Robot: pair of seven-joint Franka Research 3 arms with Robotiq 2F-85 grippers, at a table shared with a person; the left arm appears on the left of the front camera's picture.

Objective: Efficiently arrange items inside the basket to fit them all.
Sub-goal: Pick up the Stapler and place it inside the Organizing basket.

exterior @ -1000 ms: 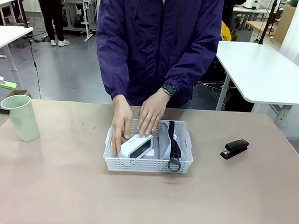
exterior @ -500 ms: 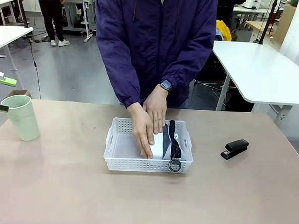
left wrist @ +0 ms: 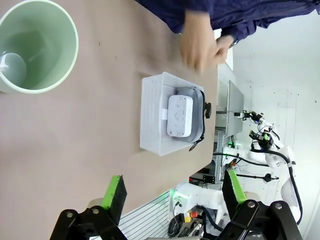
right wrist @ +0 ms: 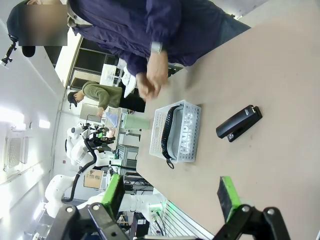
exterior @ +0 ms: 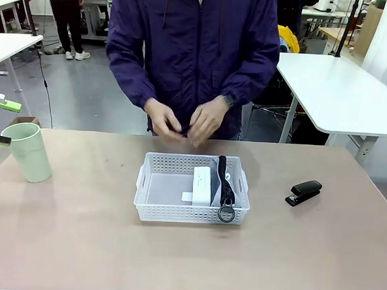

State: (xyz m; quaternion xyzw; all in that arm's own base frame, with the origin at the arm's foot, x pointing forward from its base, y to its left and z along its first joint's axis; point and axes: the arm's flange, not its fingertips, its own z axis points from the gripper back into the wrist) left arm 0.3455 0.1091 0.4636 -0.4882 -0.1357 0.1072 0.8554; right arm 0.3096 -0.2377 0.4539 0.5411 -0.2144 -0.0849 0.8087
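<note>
The white basket [exterior: 189, 213] sits mid-table. Inside it a white clock [exterior: 202, 186] stands on edge against the grey pouch [exterior: 236, 193], whose black strap and ring hang over the front wall. The person's hands [exterior: 181, 122] hover above the far table edge, empty. A black stapler [exterior: 304, 192] lies right of the basket and a pale green cup [exterior: 28, 152] stands far left. My left gripper [left wrist: 174, 189] is open, high above the table, looking down on the cup [left wrist: 35, 47] and the basket [left wrist: 150, 112]. My right gripper [right wrist: 170, 196] is open, well back from the stapler [right wrist: 239, 123] and the basket [right wrist: 159, 131].
The left half of the basket floor [exterior: 162, 190] is bare. White tables [exterior: 340, 93] stand behind the person at the right and far left. Another person [right wrist: 97, 95] works farther off.
The person stood the clock on edge beside the pouch, then lifted both hands out of the basket. Neither gripper has moved.
</note>
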